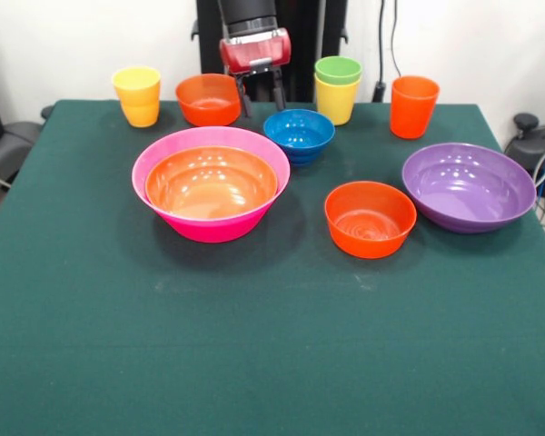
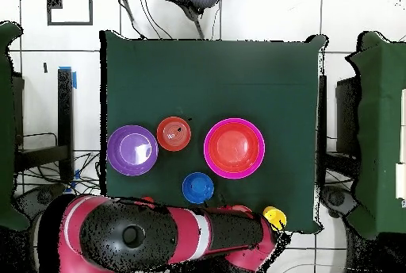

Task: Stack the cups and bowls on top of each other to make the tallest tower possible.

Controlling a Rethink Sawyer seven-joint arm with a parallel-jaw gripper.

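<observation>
The hand [image 1: 262, 94] hangs released, its 2 fingers apart and holding nothing, between a small orange bowl [image 1: 209, 98] and the blue bowl [image 1: 299, 133]. On the green counter [image 1: 254, 345], a wide orange bowl [image 1: 211, 182] sits nested in the pink bowl [image 1: 209, 222]; a green cup [image 1: 338, 70] sits in a yellow cup [image 1: 335, 102].

Bright even light, soft shadows
</observation>
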